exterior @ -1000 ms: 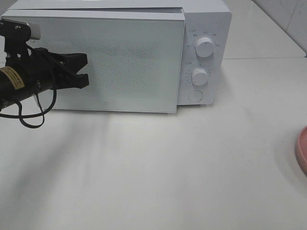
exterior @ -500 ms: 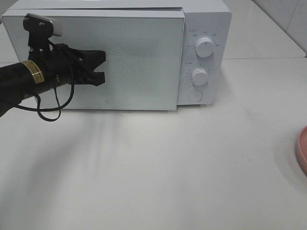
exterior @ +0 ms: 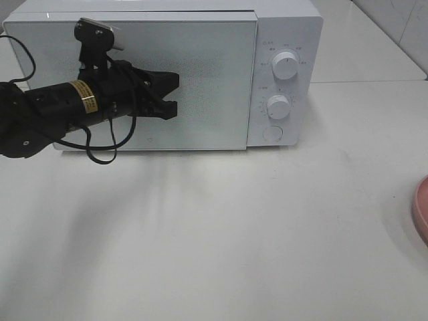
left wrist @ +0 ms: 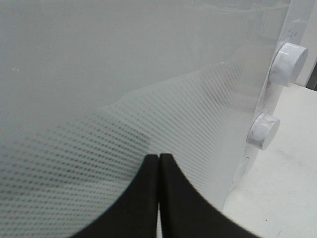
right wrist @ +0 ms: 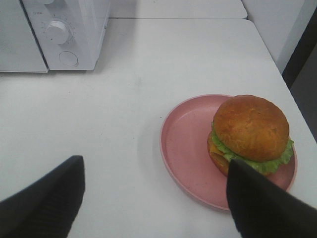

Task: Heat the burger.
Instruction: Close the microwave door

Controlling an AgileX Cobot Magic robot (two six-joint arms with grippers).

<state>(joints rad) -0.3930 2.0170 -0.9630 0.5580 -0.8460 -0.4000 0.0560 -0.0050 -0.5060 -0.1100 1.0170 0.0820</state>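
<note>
The burger (right wrist: 251, 130), with a glossy brown bun and green lettuce, sits on a pink plate (right wrist: 185, 148) in the right wrist view. My right gripper (right wrist: 154, 164) hovers open over the table just short of the plate, holding nothing. In the high view only the plate's rim (exterior: 421, 208) shows at the right edge, and the burger is out of frame. My left gripper (exterior: 174, 95) is shut and empty, its tips (left wrist: 158, 158) close against the frosted door (exterior: 214, 73) of the white microwave (exterior: 287, 27). The door looks nearly closed.
Two round knobs (exterior: 285, 67) (exterior: 278, 107) and a round button (exterior: 271, 134) sit on the microwave's right panel. A black cable loops under the left arm (exterior: 100, 150). The white table (exterior: 234, 234) stretches in front of the microwave.
My left arm has swept rightward across the microwave door, staying shut. The door, slightly ajar at its right edge before, now sits nearly flush. The plate has not moved.
</note>
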